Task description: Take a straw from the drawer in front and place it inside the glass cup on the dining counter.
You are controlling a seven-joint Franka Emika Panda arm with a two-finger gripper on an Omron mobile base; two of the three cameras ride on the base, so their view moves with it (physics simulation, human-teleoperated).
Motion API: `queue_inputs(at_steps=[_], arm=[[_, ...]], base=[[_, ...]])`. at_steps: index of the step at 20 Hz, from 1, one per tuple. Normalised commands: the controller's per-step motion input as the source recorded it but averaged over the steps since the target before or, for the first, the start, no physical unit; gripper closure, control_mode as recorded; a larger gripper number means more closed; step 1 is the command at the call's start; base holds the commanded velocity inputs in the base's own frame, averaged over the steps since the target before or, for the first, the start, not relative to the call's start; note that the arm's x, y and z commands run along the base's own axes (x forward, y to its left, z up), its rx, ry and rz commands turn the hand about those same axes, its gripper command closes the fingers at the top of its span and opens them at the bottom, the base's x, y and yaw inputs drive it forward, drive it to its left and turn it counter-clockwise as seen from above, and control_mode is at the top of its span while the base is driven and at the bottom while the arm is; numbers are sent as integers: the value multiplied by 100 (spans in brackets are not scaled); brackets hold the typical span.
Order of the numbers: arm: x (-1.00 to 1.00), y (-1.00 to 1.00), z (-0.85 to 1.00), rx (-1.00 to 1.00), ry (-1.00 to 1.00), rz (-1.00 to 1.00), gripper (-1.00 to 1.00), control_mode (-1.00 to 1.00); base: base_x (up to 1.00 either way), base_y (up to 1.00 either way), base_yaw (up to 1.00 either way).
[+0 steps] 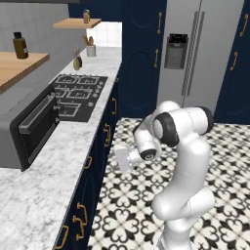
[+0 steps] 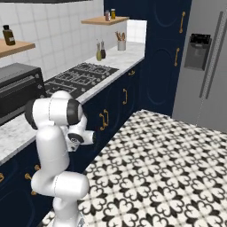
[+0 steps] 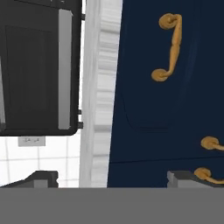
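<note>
Navy cabinet fronts (image 1: 100,161) with gold handles run under the marbled tabletop (image 1: 44,180) in the left base view. The arm (image 1: 183,161) is folded with the hand (image 1: 128,157) turned toward those fronts, probably lining up on a handle so the drawer can be pulled. The drawer is shut as far as can be told, and which front it is cannot be told from here. The straw is presumably inside it, out of sight. No glass cup or dining counter to point at. This view also gives the cooktop (image 1: 78,93), the dark oven box (image 1: 29,129) on the tabletop, and the fridge (image 1: 200,53) beyond.

Right base view: same scene from the other side. The hand (image 2: 80,136) sits close to the cabinet face, near a pair of gold handles (image 2: 104,119). It shows the gap between hand and cabinet less clearly than the left view does: near, not touching. The fingers are hidden behind the wrist.

Hand view, rolled sideways: the gripper (image 3: 111,179) has its jaws spread wide, nothing between them. It shows what neither base view does: a panel seam on the navy front, one gold handle (image 3: 168,48) ahead and two more (image 3: 210,158) by one fingertip (image 3: 181,178). The tabletop edge (image 3: 100,92) runs as a white strip, the oven beside it.
</note>
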Motion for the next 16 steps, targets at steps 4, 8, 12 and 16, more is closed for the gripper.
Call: queue_inputs(at_steps=[4,8,12,16], arm=[[46,3,-28,0,0,0,-100,-100],[44,12,-34,0,0,0,-100,-100],[45,24,-42,0,0,0,-100,-100],[49,30,-43,0,0,0,-100,-100]], base=[[0,0,0],[0,0,0],[0,0,0],[0,0,0]])
